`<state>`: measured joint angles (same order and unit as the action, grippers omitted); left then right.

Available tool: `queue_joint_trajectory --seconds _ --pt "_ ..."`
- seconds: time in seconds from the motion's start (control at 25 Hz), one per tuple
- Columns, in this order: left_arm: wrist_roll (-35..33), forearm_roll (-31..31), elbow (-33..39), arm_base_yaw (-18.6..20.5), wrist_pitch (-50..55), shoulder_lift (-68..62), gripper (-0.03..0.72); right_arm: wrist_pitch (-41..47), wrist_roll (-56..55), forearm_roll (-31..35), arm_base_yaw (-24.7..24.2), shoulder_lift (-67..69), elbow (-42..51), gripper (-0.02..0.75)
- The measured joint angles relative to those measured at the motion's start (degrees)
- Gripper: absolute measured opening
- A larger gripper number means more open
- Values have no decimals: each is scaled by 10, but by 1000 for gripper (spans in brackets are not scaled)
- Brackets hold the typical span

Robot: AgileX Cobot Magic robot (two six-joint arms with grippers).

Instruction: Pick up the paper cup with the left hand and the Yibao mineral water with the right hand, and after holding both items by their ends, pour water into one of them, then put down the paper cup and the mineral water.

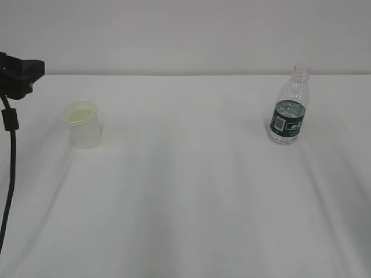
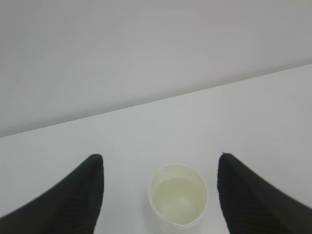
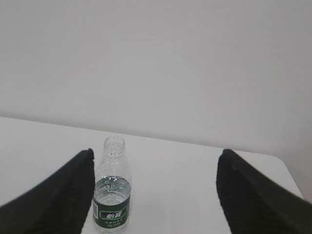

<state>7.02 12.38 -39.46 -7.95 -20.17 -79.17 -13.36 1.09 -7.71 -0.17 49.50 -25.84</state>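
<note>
Currently the paper cup (image 2: 178, 201) stands upright on the white table (image 2: 161, 131), seen from the left wrist between the two black fingers (image 2: 78, 195) of the left hand (image 2: 161, 168), which are spread wide and touch nothing; the cup sits beyond the fingertips, nearer the right finger than the left, with clear liquid in its cream inside. From the right wrist, the right hand (image 3: 155, 156) also has its fingers (image 3: 248, 195) parted wide and empty, and the Yibao mineral water (image 3: 112, 192) stands upright, uncapped, just beside the left finger's inner edge and ahead of it, well apart from the right finger. In the exterior view, cup (image 1: 84, 123) and bottle (image 1: 288, 110) stand well apart on the table (image 1: 191, 202), and only part of the left arm (image 1: 17, 72) with a hanging black cable (image 1: 8, 168) shows at the left edge.
</note>
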Motion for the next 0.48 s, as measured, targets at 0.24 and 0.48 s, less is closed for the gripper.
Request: queue_joint_trajectory --seconds 0.24,0.48 --pt "3 -1 0 0 36 36 519 65 0 -13 0 -46 0 590" --pt "4 -15 1 0 83 55 519 85 0 -14 0 -63 0 590"
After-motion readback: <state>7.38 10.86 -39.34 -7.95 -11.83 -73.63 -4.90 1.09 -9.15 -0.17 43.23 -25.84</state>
